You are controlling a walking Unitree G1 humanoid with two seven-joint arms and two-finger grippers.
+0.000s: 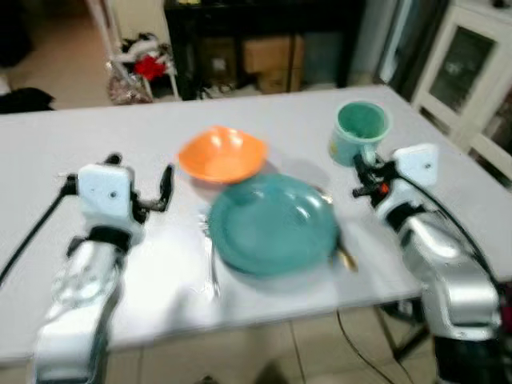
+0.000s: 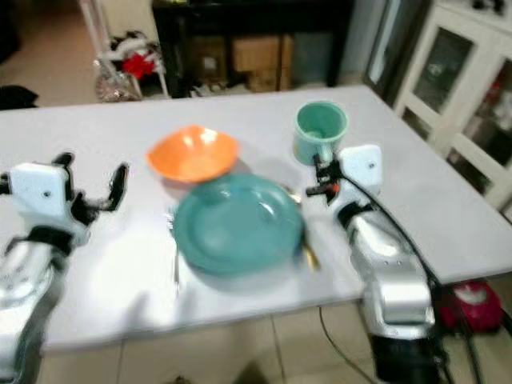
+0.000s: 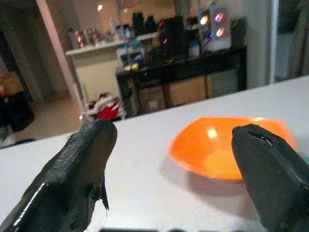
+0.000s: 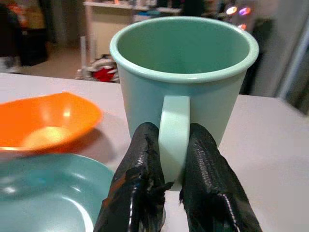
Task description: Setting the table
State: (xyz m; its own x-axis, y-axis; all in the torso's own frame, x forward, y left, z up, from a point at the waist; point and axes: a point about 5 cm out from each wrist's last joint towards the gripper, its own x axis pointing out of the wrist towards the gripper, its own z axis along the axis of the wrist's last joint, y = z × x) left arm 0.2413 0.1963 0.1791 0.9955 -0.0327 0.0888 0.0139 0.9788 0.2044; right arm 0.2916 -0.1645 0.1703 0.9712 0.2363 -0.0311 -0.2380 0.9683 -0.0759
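A teal plate [image 1: 272, 224] lies in the middle of the white table [image 1: 96, 120]. Just behind it to the left sits an orange bowl [image 1: 222, 154], which also appears in the wrist views [image 3: 227, 150] [image 4: 43, 121]. A pale green mug [image 4: 183, 72] is held upright in the air behind the plate to the right [image 1: 360, 128]. My right gripper [image 4: 173, 140] is shut on the mug's handle, fingers on either side of it. My left gripper [image 3: 174, 140] hovers open over the table left of the bowl [image 1: 140, 172], holding nothing. A fork [image 1: 210, 264] lies left of the plate and a gold utensil [image 1: 346, 258] right of it.
A black shelf unit [image 1: 264, 32] with boxes stands beyond the table's far edge. A white glass-door cabinet [image 1: 472, 72] is at the right. Red clutter [image 1: 148, 68] lies on the floor at the back left. The table's front edge runs close under my arms.
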